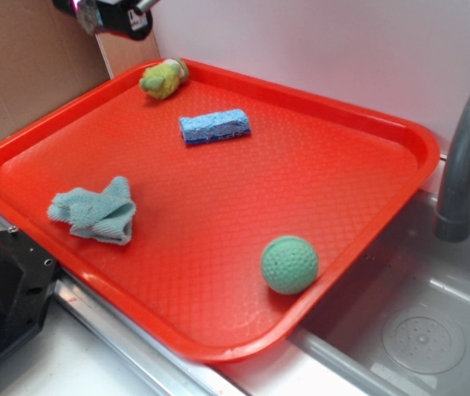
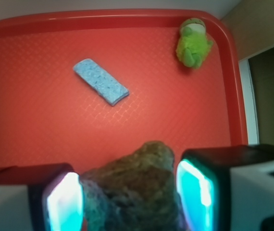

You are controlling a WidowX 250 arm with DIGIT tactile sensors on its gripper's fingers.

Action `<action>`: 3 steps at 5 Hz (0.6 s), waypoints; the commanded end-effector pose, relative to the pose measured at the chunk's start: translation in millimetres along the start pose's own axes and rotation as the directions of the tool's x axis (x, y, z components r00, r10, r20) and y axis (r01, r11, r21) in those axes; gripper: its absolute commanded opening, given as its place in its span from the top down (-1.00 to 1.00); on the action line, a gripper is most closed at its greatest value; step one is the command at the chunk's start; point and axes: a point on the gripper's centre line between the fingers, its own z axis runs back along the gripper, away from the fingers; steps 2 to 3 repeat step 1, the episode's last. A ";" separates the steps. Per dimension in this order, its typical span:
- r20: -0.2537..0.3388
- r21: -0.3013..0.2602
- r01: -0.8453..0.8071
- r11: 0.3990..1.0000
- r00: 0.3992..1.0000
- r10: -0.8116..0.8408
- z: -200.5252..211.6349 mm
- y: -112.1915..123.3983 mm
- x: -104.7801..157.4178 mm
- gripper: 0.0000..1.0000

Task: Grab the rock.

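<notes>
In the wrist view the rock [image 2: 138,179], dark brown, rough and lumpy, sits between my two fingers, touching both glowing cyan pads [image 2: 64,204]. My gripper [image 2: 130,195] is shut on it and holds it high above the red tray [image 2: 41,139]. In the exterior view only the black end of my arm [image 1: 118,16] shows at the top left, above the tray's far corner. The rock is hidden there.
On the red tray [image 1: 218,351] lie a yellow-green fuzzy toy [image 1: 162,78] at the far corner, a blue sponge [image 1: 214,126], a light blue cloth [image 1: 95,211] and a green ball [image 1: 289,265]. A grey faucet [image 1: 466,148] and sink [image 1: 420,334] stand on the right.
</notes>
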 end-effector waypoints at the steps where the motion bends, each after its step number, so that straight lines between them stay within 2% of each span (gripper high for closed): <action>1: 0.067 -0.014 -0.003 1.000 0.998 0.004 32.5 -10.3 8.2 1.00; 3: 0.067 -0.014 -0.003 1.000 0.998 0.004 32.5 -10.3 8.2 1.00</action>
